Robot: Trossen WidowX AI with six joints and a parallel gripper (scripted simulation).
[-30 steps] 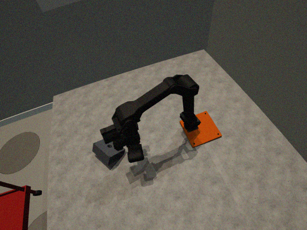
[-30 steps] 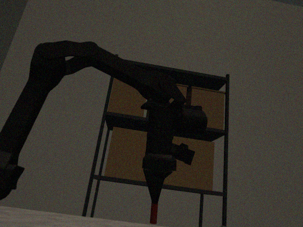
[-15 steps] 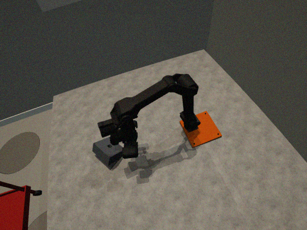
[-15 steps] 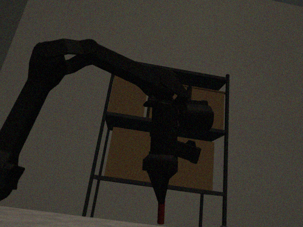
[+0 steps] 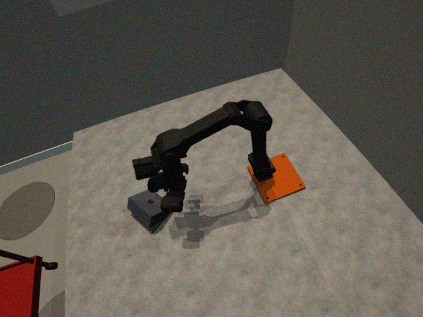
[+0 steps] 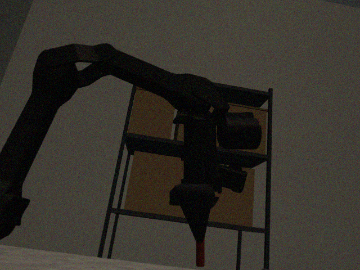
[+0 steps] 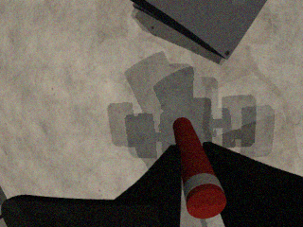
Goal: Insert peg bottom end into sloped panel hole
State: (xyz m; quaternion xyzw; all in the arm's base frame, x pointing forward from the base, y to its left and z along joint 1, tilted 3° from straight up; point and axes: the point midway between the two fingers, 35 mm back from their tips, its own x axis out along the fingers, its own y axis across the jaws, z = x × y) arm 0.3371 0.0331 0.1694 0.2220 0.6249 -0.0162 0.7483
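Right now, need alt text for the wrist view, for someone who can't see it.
A red peg with a grey band near one end is held in the black gripper. Beyond it, shadows fall on a mottled pale table, and part of a grey block shows at the top edge.
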